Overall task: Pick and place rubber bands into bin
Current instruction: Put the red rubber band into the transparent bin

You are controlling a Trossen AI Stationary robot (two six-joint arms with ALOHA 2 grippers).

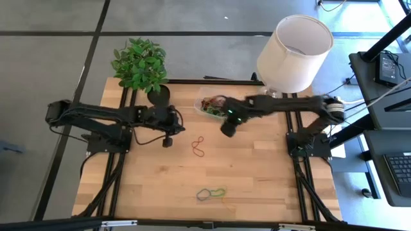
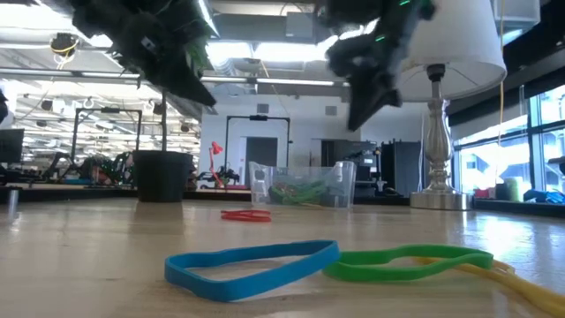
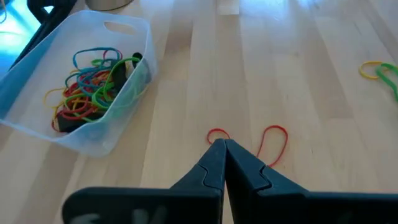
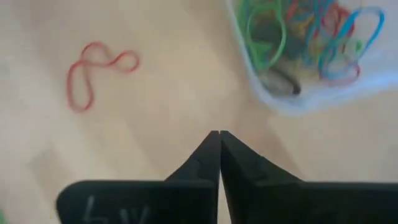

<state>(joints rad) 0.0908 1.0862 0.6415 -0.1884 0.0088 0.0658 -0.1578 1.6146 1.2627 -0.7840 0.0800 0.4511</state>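
The clear bin (image 1: pixel 207 101) stands at the table's far middle and holds a tangle of green, red, orange and blue rubber bands (image 3: pixel 93 87). One red band (image 1: pixel 198 147) lies flat on the wood between the two grippers. Blue, green and yellow bands (image 1: pixel 212 192) lie near the table's near edge. My left gripper (image 1: pixel 168 142) is shut and hovers left of the red band, whose loops (image 3: pixel 273 140) show just past its fingertips. My right gripper (image 1: pixel 227 131) is shut and empty, in the air just near of the bin.
A black plant pot (image 1: pixel 160 94) with a leafy plant stands left of the bin, and a white lamp (image 1: pixel 294 51) to its right. A dark object (image 4: pixel 283 84) lies in the bin among the bands. Bare wood stretches around the loose bands.
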